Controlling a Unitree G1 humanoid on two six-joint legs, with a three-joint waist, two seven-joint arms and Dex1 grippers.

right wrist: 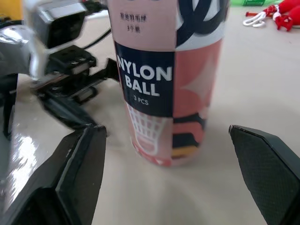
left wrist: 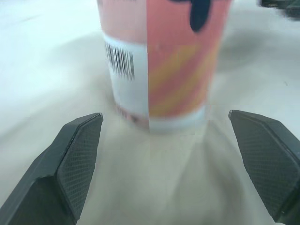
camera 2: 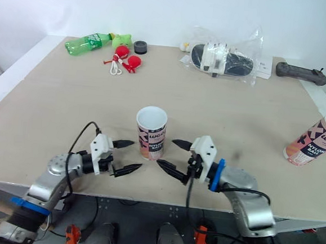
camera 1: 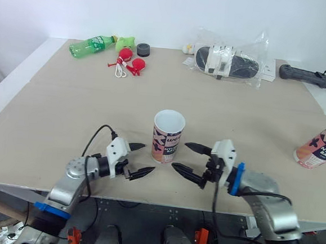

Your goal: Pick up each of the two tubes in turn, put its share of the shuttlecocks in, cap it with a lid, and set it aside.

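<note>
Tube (camera 1: 168,135) upright, open-mouthed, between two spread pincers: left gripper (camera 1: 147,158) just beside at 9 o'clock, fingers apart; right gripper (camera 1: 179,155) at 3 o'clock, likewise apart. Near table's (camera 1: 67,120) 6 o'clock edge. Well apart at 3 o'clock, second tube (camera 1: 321,147).

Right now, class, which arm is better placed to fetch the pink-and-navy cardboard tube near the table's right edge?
Right. That tube is on the right arm's side; the open right gripper is nearer, while the open left gripper sits beyond the upright, matching middle tube.
</note>
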